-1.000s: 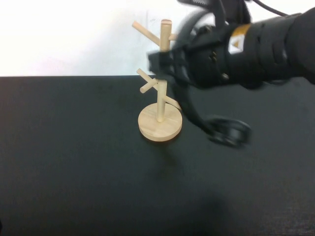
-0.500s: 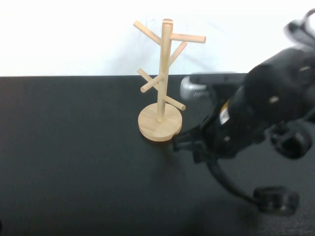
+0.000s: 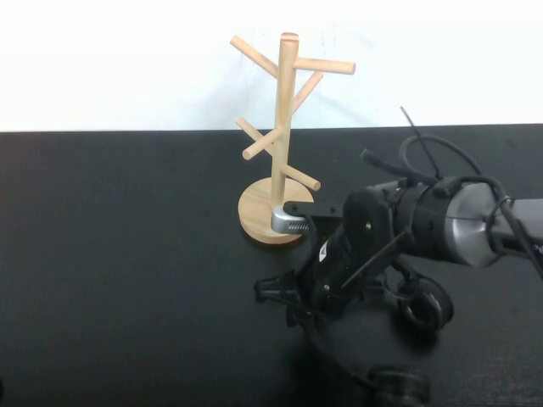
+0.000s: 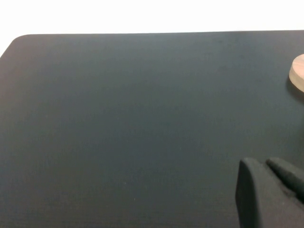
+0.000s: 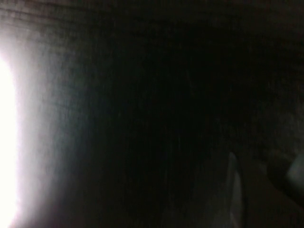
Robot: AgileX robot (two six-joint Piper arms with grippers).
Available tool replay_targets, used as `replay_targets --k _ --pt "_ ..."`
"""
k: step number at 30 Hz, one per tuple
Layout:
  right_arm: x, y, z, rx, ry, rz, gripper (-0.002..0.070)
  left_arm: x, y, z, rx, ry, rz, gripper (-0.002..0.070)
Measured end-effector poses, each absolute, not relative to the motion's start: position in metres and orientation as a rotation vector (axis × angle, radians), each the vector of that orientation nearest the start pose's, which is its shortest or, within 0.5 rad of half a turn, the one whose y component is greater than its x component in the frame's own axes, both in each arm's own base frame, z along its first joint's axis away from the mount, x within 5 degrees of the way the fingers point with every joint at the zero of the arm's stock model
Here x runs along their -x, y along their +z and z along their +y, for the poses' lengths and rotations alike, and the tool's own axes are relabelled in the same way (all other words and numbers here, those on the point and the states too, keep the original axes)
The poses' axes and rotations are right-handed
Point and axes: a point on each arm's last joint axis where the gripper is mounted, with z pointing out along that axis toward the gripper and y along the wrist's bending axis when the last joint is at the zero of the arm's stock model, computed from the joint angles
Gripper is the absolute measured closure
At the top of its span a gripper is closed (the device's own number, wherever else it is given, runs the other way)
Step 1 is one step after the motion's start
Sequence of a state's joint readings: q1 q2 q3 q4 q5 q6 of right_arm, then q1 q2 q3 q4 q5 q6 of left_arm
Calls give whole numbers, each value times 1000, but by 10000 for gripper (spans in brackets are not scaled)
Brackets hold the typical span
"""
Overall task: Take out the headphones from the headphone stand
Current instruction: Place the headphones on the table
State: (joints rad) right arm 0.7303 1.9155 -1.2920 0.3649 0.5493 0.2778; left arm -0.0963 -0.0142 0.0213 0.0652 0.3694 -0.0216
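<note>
The headphone stand is seen as pale, smooth, unvarnished-looking wood. The headphones appear matt black plastic. The table is finished matt black.

stand centre table | headphones, right gripper front-right | left gripper unplaceable

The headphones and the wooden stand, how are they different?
The headphones are black; the wooden stand is light wood. The stand is upright with bare pegs; the headphones are low by the table, off the stand, at the right gripper. The left gripper is away from both. Both have round parts.
</note>
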Motion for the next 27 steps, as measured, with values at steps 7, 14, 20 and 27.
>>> replay_targets --k 7,14,20,27 --pt "-297 181 285 240 657 2701 661 -52 174 -3 -110 -18 1856 679" --pt "-302 169 283 233 632 2714 606 -52 174 -3 -110 -18 1856 679" --pt "-303 169 283 250 630 2694 356 -52 174 -3 -110 -18 1856 679" --pt "-299 188 283 357 594 2625 301 -52 174 -3 -110 -18 1856 679"
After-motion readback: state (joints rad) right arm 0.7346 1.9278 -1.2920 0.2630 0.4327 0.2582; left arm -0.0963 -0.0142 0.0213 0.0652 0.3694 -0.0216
